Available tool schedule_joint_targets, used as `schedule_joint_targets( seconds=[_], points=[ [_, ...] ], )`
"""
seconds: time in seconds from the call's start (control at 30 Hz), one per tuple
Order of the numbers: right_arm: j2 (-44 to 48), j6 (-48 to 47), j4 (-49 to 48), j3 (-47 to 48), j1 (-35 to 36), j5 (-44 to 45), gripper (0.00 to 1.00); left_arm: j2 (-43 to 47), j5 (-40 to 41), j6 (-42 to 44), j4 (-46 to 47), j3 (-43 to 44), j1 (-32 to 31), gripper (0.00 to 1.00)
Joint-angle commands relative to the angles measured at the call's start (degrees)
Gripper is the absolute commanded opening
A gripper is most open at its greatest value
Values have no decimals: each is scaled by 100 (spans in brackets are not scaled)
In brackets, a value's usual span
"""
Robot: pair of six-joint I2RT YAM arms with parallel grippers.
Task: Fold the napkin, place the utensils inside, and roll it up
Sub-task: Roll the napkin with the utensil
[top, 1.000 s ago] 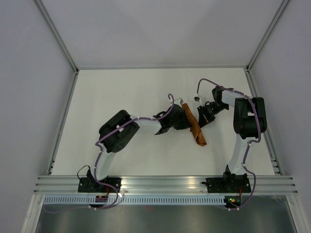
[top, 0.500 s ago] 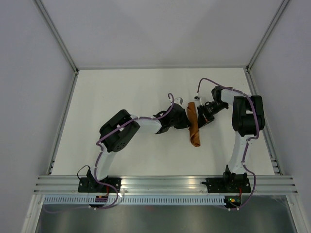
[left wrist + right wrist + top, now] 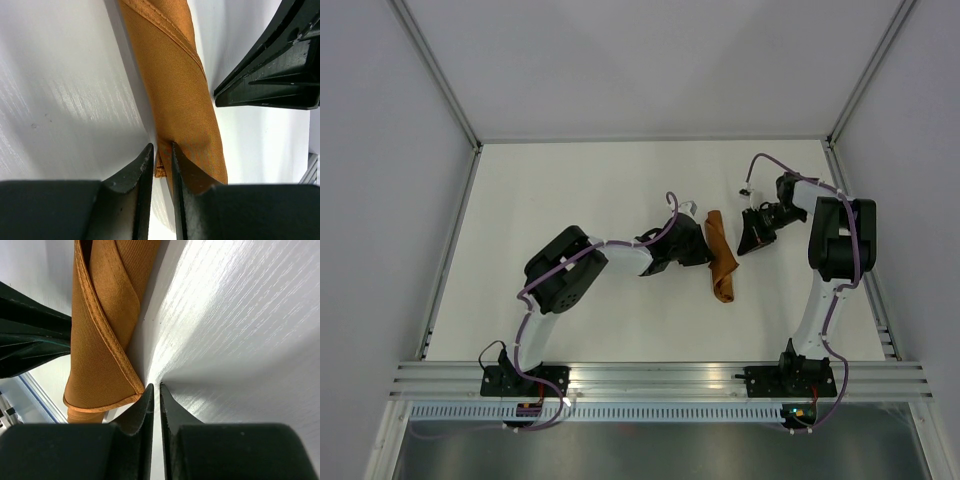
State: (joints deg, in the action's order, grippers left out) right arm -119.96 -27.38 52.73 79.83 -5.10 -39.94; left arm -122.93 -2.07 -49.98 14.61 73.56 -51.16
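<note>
Napkin (image 3: 721, 256), rolled into a slim rust-orange tube, near the middle of the white worktop (image 3: 570, 190). Lies lengthwise front to back, far end leaning slightly left, between the two grippers. Hemmed edge spiralling along the roll in both wrist views, layers showing at one end. Left gripper (image 3: 161, 152) hard against the roll's left side, about midway along it: jaws narrow, pinching a sliver of cloth at the edge, the rest of the roll passing under one finger. Right gripper (image 3: 155, 387) on the other side, low over the worktop: jaws drawn almost together, only a thin slit, nothing between them. Roll's hemmed corner just beside the tips; touching or not, cannot tell.
</note>
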Motion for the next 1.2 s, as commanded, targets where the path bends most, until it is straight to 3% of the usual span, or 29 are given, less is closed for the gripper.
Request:
schedule_joint_targets(
  seconds=[0.0,0.3,0.47,0.6,0.8,1.03,1.17],
  points=[
    [148,-145,-158,234,10,197,16,375,-101,23,-143,53,-8,26],
    [-89,-549,527,709,27,-409,25,516,-136,120,-187,-17,71,26],
    [-45,-602,519,630,159,-260,30,665,-242,259,-221,-35,27,26],
    [8,-567,440,499,132,-303,34,832,-49,970,-669,307,-140,41],
    [140,-242,124,401,124,-233,39,815,531,1630,-1399,746,-325,52],
    [-133,-303,440,806,133,-549,39,657,995,1430,-1689,880,-342,47],
    [463,-172,-85,376,202,-77,40,805,1419,1061,-1681,599,-264,43]
  ],
)
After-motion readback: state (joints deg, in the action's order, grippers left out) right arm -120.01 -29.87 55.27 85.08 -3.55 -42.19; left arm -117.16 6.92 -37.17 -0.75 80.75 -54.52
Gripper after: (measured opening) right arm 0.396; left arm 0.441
